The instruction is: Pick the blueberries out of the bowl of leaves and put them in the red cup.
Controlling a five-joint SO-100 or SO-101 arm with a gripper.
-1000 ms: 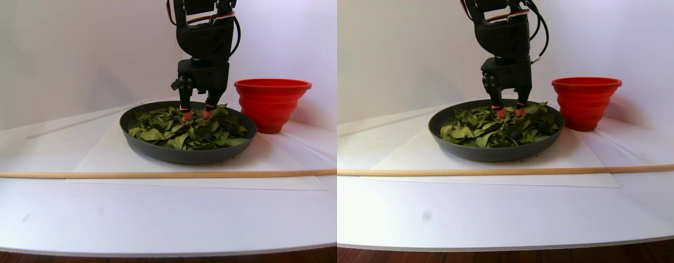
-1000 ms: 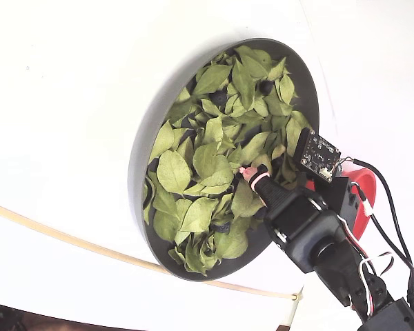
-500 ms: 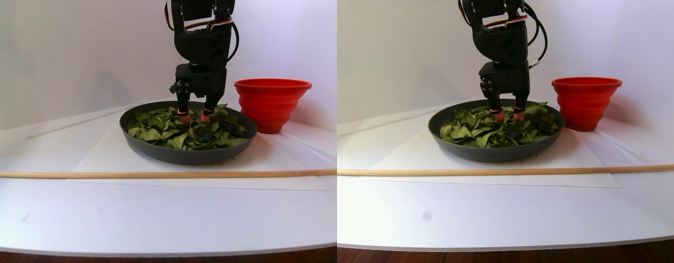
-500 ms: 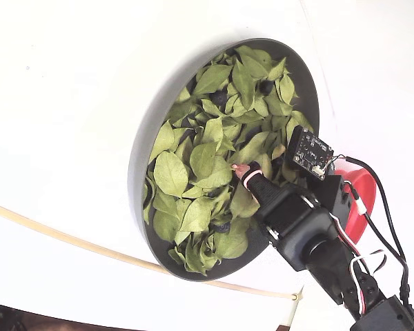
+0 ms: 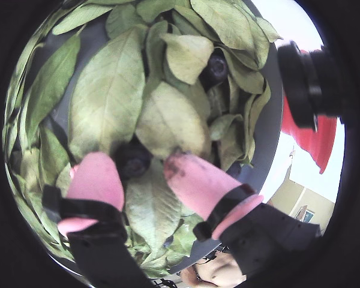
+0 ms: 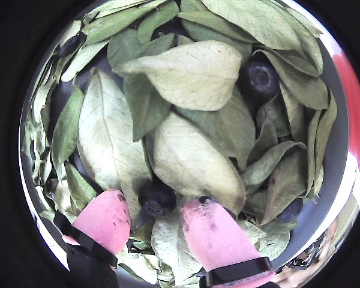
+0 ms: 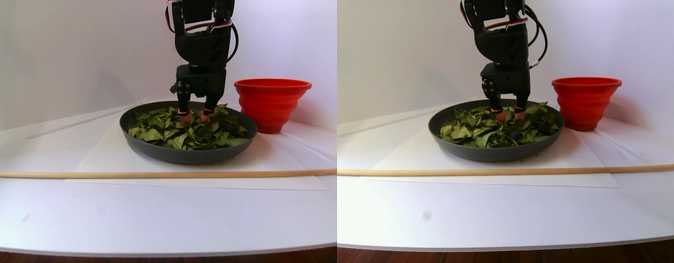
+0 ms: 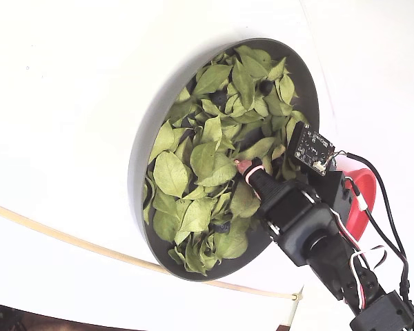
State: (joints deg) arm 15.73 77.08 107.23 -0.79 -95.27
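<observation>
we are closing our parted gripper (image 6: 157,221) around a blueberry (image 6: 156,198) lying among the leaves (image 6: 189,159) in the bowl (image 8: 139,165); closing off-centre could pinch a leaf or squirt it away.

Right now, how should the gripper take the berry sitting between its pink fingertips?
Pinch the blueberry across its round middle, coming in at a slant from above. It lies half tucked under leaves in the bowl, so only its sides facing the open gripper are free.
</observation>
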